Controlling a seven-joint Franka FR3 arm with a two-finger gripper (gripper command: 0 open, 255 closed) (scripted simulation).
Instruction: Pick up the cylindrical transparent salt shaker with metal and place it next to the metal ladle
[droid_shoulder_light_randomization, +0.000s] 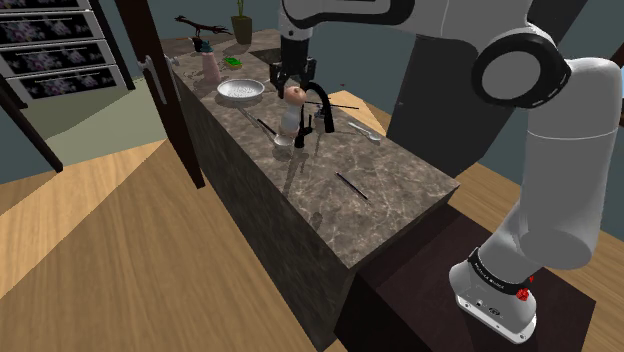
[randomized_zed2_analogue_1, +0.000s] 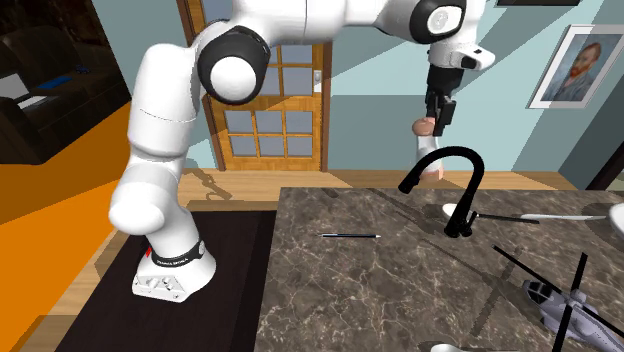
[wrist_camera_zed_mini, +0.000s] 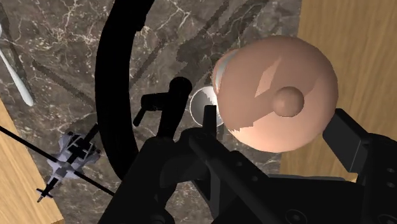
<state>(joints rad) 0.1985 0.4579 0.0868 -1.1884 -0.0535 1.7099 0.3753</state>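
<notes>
I see the salt shaker (droid_shoulder_light_randomization: 294, 97) pinched in the gripper (droid_shoulder_light_randomization: 294, 84), lifted above the marble counter (droid_shoulder_light_randomization: 400, 180).
Shoulder view: the gripper is closed on the pink-capped shaker, beside the black faucet (droid_shoulder_light_randomization: 318, 108); the metal ladle (droid_shoulder_light_randomization: 281, 139) lies just below it, with a metal bowl (droid_shoulder_light_randomization: 241, 92) near. Second exterior view: the shaker hangs under the gripper, behind the faucet's arch; a black pen (randomized_zed2_analogue_1: 350, 235) and a toy helicopter (randomized_zed2_analogue_1: 560, 300) lie on the stone. Wrist view: the round pink cap sits clasped between both fingers (wrist_camera_zed_mini: 356, 149).
</notes>
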